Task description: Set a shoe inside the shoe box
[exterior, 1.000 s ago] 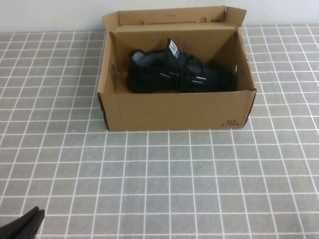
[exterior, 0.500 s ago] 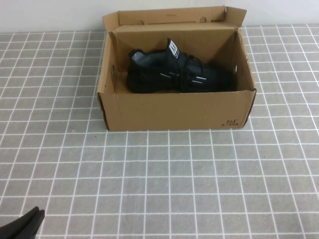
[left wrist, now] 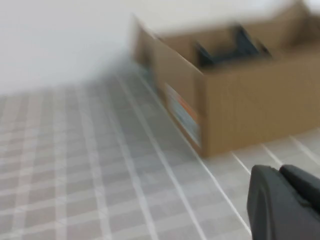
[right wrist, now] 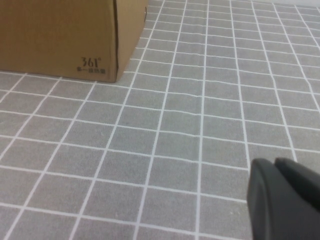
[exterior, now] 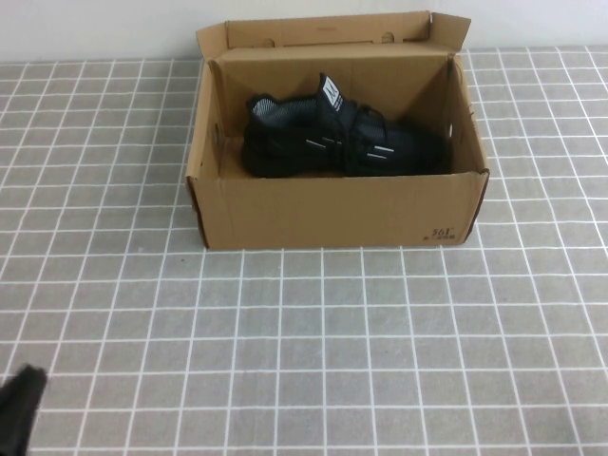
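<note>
The shoe (exterior: 342, 141) lies inside the open box (exterior: 332, 214), so placing looks done; both arms are at the retreat step. Left end effector (exterior: 19, 423) and right end effector (right wrist: 287, 200), both closed and empty, sit well short of the box over the surface (exterior: 380, 361); next is only parking

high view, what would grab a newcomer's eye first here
The open brown shoe box stands toward the far middle of the grey tiled table, lid flap up, with the black shoe lying inside it. The left tool sits shut at the near left corner; the right tool, shut and empty, hangs low over the tiles apart from the box.
</note>
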{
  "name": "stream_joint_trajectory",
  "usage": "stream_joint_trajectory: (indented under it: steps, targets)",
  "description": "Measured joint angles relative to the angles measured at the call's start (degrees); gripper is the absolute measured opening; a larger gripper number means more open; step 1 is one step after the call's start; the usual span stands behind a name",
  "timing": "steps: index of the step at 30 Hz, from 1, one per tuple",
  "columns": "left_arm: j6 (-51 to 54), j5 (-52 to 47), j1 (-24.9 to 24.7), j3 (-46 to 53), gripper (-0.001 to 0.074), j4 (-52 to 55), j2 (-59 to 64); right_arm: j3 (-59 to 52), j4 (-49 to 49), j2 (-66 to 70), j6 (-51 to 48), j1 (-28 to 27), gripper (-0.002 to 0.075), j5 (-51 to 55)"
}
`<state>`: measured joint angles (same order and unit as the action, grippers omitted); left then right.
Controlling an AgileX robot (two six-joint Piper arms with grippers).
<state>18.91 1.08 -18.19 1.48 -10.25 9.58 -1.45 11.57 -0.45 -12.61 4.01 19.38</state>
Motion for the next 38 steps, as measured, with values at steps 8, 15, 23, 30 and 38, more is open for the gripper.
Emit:
stream_joint_trajectory:
  steps: [8,15,23,30,38]
  targets:
    - [-9.1,-2.7,13.5,0.0,-0.0001,1.2,-10.0,0.0,0.0,0.0,0.0,0.0,-0.0016,0.1]
    - [-12.0,-17.6,15.4,0.0,-0.0001,5.1,-10.2,0.0,0.0,-0.1,0.0,0.0,-0.0016,0.2]
    - [-12.3,-23.2,15.4,0.0,-0.0001,7.2,-10.2,0.0,0.0,-0.1,0.0,0.0,-0.0016,0.2]
    - [-12.3,-23.2,15.4,0.0,-0.0001,7.2,-10.2,0.0,0.0,-0.1,0.0,0.0,-0.0016,0.2]
    - [-12.3,-23.2,15.4,0.0,-0.0001,7.4,-10.2,0.0,0.0,-0.1,0.0,0.0,-0.0016,0.2]
